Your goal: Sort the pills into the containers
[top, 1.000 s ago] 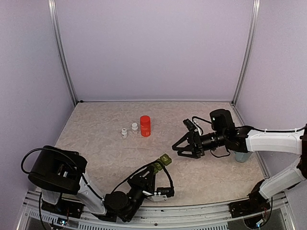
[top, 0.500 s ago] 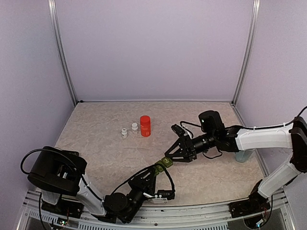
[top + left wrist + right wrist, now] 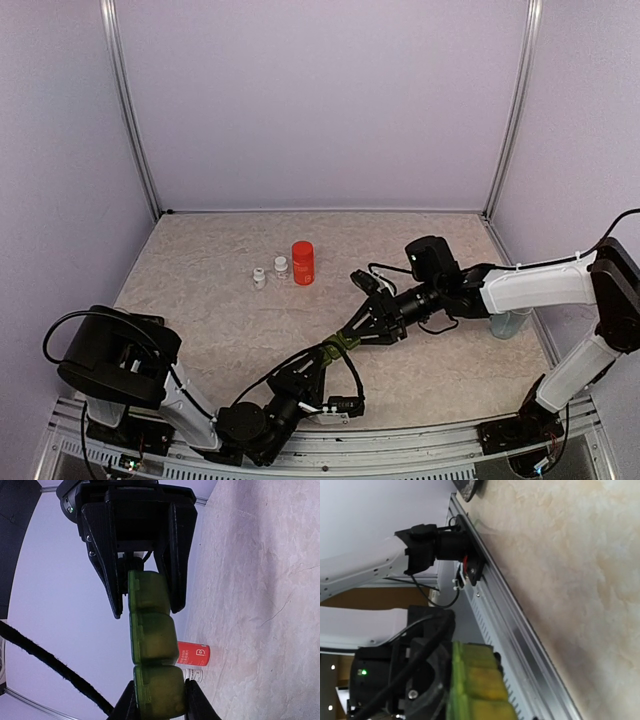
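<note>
Left wrist view: my left claw (image 3: 159, 700) is pinched narrow on the near end compartment of the green containers (image 3: 152, 645), and the strip is held up off the table (image 3: 260, 605). My right claw (image 3: 147, 609) straddles the far end compartment, one finger against it with a thin gap at the other. Gripping or not, can't tell. A red bottle (image 3: 192, 655) stands on the table beyond, with small white bottles (image 3: 281, 265) just beside it.

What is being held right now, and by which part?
The left gripper holds the green container strip by one end compartment. The right gripper flanks the opposite end compartment; whether it grips yet cannot be told.
</note>
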Robot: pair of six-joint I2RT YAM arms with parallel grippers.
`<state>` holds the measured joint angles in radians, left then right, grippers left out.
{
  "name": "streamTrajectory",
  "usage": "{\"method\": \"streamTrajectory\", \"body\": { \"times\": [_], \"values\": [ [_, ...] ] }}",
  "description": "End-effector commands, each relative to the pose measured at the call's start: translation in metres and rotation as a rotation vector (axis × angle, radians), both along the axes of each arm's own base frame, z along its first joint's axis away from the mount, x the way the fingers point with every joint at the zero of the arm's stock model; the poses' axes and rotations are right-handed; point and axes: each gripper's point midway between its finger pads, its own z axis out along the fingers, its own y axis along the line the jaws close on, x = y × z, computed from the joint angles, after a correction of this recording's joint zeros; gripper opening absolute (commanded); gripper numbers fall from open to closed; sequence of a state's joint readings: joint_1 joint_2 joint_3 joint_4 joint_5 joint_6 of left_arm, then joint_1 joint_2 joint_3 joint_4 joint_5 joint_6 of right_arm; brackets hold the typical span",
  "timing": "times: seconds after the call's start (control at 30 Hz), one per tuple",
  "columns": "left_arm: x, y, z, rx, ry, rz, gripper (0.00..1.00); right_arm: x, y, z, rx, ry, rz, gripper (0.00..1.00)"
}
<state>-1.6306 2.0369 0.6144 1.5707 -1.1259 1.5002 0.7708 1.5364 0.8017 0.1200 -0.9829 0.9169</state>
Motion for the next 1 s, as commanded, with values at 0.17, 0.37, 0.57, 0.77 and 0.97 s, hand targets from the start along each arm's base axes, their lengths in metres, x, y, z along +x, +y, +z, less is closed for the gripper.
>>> {"method": "streamTrajectory", "body": {
  "times": [0.17, 0.37, 0.57, 0.77, 0.97],
  "values": [
    [-0.004, 0.009, 0.047, -0.317, 0.026, -0.020, 0.16, -0.010, 0.006, 0.006, 0.017, 0.066, 0.057, 0.29],
    [-0.004, 0.010, 0.048, -0.320, 0.028, -0.023, 0.33, -0.010, 0.007, 0.009, 0.019, 0.070, 0.061, 0.17],
    [-0.004, 0.014, 0.047, -0.343, 0.045, -0.020, 0.90, -0.001, 0.008, 0.019, 0.035, 0.043, 0.024, 0.16],
    [0.001, 0.030, 0.049, -0.449, 0.114, 0.025, 0.99, 0.037, -0.009, 0.024, 0.034, -0.016, -0.123, 0.16],
    [0.013, 0.061, 0.063, -0.691, 0.276, 0.096, 0.99, 0.085, -0.029, 0.015, 0.018, -0.103, -0.317, 0.16]
  ]
}}
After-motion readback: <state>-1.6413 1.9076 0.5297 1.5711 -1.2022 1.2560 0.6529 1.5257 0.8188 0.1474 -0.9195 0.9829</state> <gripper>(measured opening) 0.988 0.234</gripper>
